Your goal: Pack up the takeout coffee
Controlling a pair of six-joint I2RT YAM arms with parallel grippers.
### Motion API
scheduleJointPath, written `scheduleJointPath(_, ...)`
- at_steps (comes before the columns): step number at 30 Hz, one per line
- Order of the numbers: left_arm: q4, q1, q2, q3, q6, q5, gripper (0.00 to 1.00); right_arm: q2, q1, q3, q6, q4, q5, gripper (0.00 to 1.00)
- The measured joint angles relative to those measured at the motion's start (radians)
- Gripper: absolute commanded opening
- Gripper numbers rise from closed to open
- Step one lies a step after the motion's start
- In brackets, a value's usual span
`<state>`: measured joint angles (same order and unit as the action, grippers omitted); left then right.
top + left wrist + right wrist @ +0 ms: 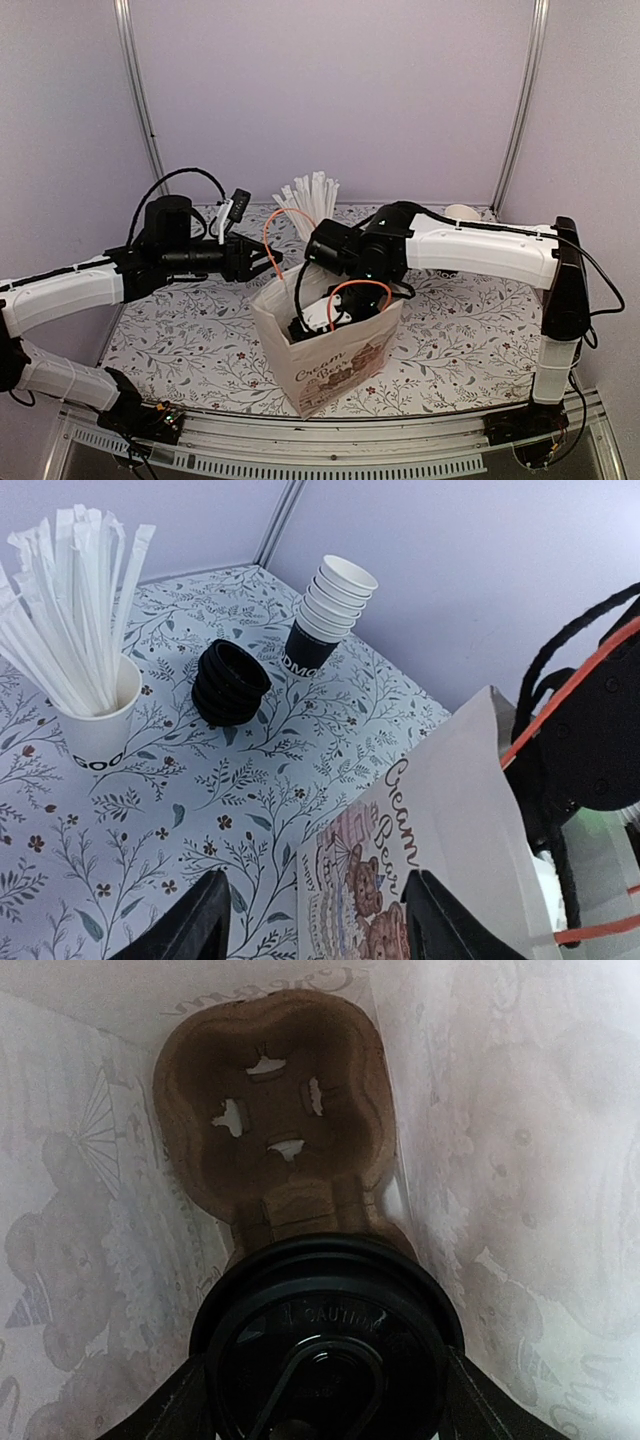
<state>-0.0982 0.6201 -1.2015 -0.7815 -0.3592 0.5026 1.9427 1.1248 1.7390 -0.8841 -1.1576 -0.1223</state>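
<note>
My right hand (pixel 325 1392), clamped on coffee (pixel 325 1305), has set it in carrier slot in bag; next let go of it. Left hand (pixel 325 922) apart.

The top view looks down from high behind the near edge over the whole worktop (pixel 180 345). The left wrist view sits close beside the bag (pixel 440 820), facing the far corner. The right wrist view looks down inside it, just above the coffee (pixel 325 1340). All share the bag.

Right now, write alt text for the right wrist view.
The right gripper holds the lidded takeout coffee inside a bear-printed paper bag, in a brown cardboard cup carrier on the bag's bottom, whose visible pocket is empty.
</note>
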Motion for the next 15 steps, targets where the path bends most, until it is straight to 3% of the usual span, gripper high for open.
scheduleJointPath(9, 0.091, 0.000, 0.013, 0.001, 0.028, -0.010, 0.62, 0.019, 0.003, 0.048, 0.047, -0.058, 0.013, 0.79)
scheduleJointPath(11, 0.120, 0.000, 0.017, 0.000, 0.034, -0.005, 0.62, 0.018, 0.005, 0.048, 0.056, -0.063, 0.016, 0.96)
scheduleJointPath(15, 0.172, 0.000, 0.042, -0.011, 0.044, 0.002, 0.62, 0.016, 0.013, 0.053, 0.065, -0.070, 0.020, 0.99)
